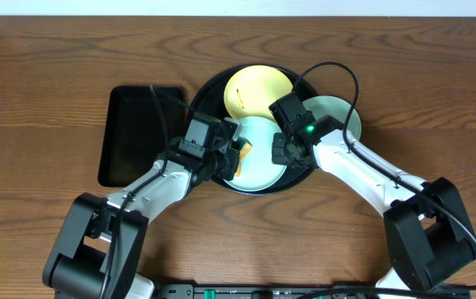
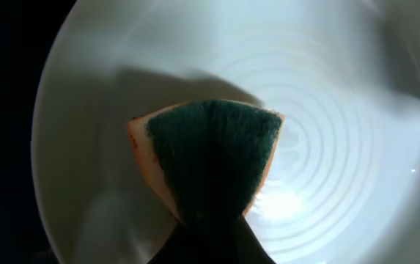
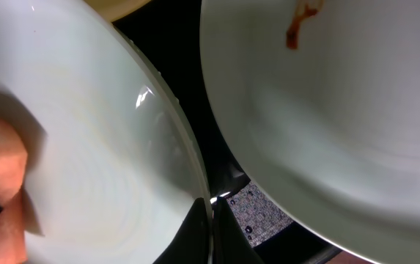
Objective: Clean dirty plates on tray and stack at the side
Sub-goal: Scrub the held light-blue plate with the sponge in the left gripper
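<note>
A: Left fingers [image 2: 208,246] are pinching the sponge [image 2: 210,158], green scrub face up toward the camera, at the left side of the front mint plate [image 2: 341,110]. Can't confirm contact. Right fingers [image 3: 231,246] are clamping that plate's right rim. All three plates are sitting in the round tray [image 1: 213,95]; nothing is stacked on the table [image 1: 437,75] yet.

B: Risks?

A: The plate is being held at one edge only. My guess is that a hard scrub stroke could pivot it or pop the rim out of the pinch. It's also lying just beside the right-hand mint plate [image 3: 327,110], so a shove may knock that one.

B: Views differing?

A: Complementing. Right wrist is showing the rim pinch and a brown smear [image 3: 297,29] on the right-hand mint plate; in the overhead the arms are covering the pinch. Only overhead is showing the whole yellow plate [image 1: 258,87] and the rectangular tray [image 1: 134,133] beside the round one. Left wrist is showing no smear on the visible plate surface.
</note>
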Robot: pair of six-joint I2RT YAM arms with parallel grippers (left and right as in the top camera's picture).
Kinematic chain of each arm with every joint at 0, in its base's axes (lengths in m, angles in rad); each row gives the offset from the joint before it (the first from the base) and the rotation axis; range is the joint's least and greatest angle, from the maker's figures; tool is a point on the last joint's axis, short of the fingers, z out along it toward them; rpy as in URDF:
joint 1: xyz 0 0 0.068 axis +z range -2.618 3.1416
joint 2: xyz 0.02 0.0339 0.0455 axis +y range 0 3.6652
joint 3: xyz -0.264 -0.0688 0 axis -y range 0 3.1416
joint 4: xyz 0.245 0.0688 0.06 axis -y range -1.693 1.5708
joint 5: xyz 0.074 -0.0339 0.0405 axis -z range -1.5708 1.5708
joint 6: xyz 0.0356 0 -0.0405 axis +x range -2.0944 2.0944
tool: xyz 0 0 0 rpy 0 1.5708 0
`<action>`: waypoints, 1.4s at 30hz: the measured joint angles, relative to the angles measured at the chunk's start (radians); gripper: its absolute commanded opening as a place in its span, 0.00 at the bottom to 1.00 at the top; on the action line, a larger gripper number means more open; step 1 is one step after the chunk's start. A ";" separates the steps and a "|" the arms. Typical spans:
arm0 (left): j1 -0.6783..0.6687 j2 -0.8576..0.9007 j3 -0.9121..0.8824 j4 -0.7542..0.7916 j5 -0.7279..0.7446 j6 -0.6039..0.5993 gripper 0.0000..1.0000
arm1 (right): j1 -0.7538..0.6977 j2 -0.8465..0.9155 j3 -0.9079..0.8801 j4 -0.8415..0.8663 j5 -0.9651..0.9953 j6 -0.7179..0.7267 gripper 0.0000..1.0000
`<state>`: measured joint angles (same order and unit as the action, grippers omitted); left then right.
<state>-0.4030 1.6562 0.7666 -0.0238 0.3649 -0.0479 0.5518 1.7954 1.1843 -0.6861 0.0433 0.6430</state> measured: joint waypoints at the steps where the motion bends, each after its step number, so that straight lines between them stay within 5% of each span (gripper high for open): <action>1: 0.000 0.000 -0.005 0.007 0.000 0.000 0.07 | 0.000 0.000 0.000 0.000 0.000 0.000 0.01; 42: 0.001 0.063 -0.018 0.216 -0.076 0.000 0.08 | 0.000 0.000 0.000 0.004 0.013 0.004 0.01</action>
<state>-0.4019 1.7191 0.7483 0.1921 0.2886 -0.0479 0.5518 1.7954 1.1843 -0.6823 0.0566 0.6472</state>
